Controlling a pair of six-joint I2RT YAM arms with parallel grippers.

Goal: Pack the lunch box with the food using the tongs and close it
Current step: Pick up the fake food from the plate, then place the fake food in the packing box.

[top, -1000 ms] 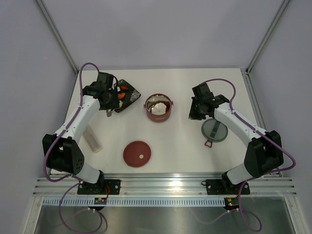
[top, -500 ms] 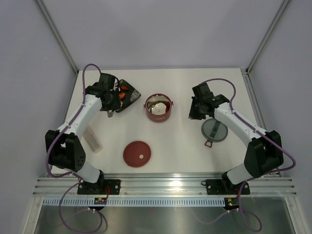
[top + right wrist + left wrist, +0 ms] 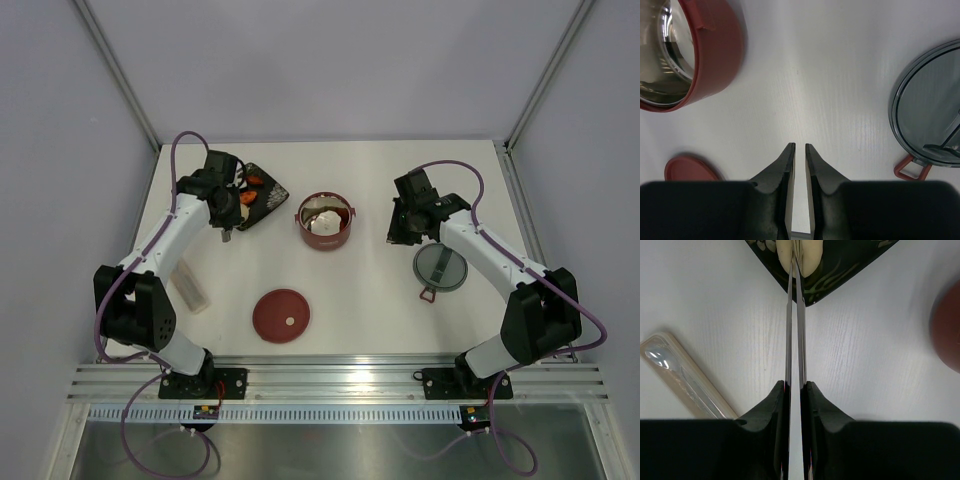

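A: Start close in. What has the left gripper (image 3: 795,386) got?
B: It is clamped on the tongs (image 3: 800,335), a finger pressing each of the 2 thin arms nearly together. At 12 o'clock from the fingers the tips reach a beige lump (image 3: 812,255) on the corner of the black tray (image 3: 850,270). Whether they have a real bite on it, I cannot tell.
A: How will it all handle?
B: My guess: the tongs are light, stiff, springy and slick, so hold square across both arms, well back from the tips. Slacken and they will spring apart. The lump looks light, smooth and rounded, so it may squirt out. Bite across its middle, not its edge.
A: And their looks?
B: Tongs: long, slim, silver. Lump: pale cream, matt, rounded.
A: Where does it go?
B: Out from the arm bases: the red lid (image 3: 281,315) at 7 o'clock from the lunch box (image 3: 325,243), and a grey lid (image 3: 440,268) at 4 o'clock. Then the lunch box itself mid-table, dark red, shiny inside, something white in it. The tray lies beyond at 10 o'clock.
A: The right gripper (image 3: 799,146)?
B: At 3 o'clock from the lunch box, fingers a slit apart, holding nothing.
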